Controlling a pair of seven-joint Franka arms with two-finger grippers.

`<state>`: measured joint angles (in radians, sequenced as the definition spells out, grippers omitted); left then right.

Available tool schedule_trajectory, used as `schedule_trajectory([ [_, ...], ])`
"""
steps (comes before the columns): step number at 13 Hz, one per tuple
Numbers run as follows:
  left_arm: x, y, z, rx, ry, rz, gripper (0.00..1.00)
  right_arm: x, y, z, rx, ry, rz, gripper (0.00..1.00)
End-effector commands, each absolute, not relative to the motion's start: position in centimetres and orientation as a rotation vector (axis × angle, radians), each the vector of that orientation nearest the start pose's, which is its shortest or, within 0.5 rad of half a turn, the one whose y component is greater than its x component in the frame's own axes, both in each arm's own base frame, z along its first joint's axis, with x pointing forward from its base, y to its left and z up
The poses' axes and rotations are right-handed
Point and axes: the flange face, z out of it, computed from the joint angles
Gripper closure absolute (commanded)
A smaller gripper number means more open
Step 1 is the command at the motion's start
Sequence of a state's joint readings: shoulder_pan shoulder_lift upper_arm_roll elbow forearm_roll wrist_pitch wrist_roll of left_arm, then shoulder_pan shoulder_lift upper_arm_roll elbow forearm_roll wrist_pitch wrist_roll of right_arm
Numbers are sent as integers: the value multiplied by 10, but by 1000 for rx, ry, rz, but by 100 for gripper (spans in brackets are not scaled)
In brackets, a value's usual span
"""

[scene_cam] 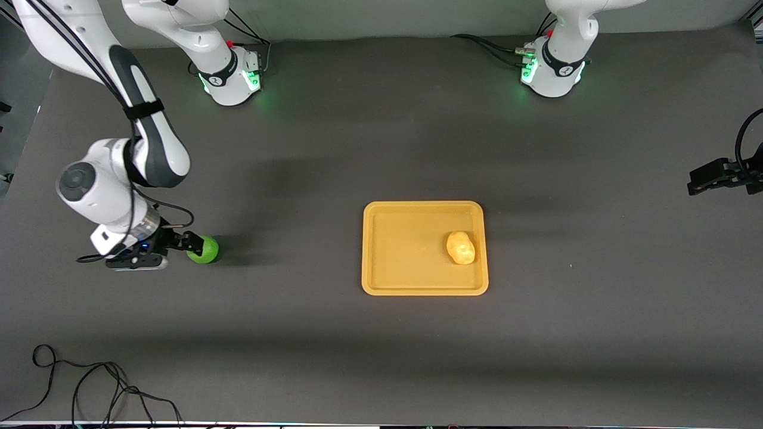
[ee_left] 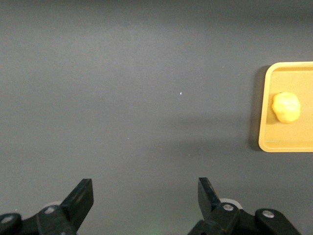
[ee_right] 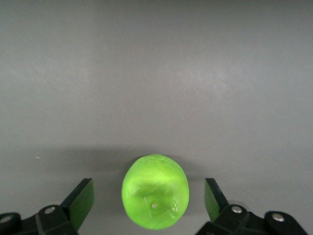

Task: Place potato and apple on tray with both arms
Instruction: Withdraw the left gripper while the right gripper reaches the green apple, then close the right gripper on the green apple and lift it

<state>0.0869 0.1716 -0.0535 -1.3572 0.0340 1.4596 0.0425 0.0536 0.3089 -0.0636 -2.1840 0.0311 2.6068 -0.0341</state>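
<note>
The green apple lies on the dark table toward the right arm's end. My right gripper is low at the apple and open. In the right wrist view the apple sits between the two fingers of my right gripper, with a gap on each side. The potato lies on the yellow-orange tray at mid-table, near the tray's edge toward the left arm. My left gripper waits open and empty over bare table at the left arm's end. The left wrist view shows my left gripper, the tray and the potato.
Black cables lie loose near the table's front edge at the right arm's end. The two arm bases stand along the table's edge farthest from the front camera.
</note>
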Motion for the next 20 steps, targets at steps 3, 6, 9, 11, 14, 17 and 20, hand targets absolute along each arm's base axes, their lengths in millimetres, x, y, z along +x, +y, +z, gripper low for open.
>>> schedule_trajectory([
  [3, 584, 34, 639, -3196, 89, 63, 4, 561, -7, 219, -3139, 39, -120, 0],
  [6, 585, 33, 643, -3183, 91, 47, 4, 559, -8, 204, -3142, 41, -79, 0],
  [9, 586, 35, 642, -3162, 77, 43, 4, 560, -9, 201, -3143, 29, -69, 33],
  [11, 585, 32, 643, -3145, 76, 50, 4, 567, -6, 220, -3140, 19, -93, 48],
  [14, 584, 31, 643, -3146, 93, 50, 5, 597, -4, 305, -3134, 1, -28, 48],
  [17, 584, 30, 644, -3151, 128, 49, 5, 628, 9, 398, -3127, -24, 56, 48],
  [20, 584, 27, 645, -3150, 130, 45, 6, 651, 80, 461, -3144, -18, 28, 48],
])
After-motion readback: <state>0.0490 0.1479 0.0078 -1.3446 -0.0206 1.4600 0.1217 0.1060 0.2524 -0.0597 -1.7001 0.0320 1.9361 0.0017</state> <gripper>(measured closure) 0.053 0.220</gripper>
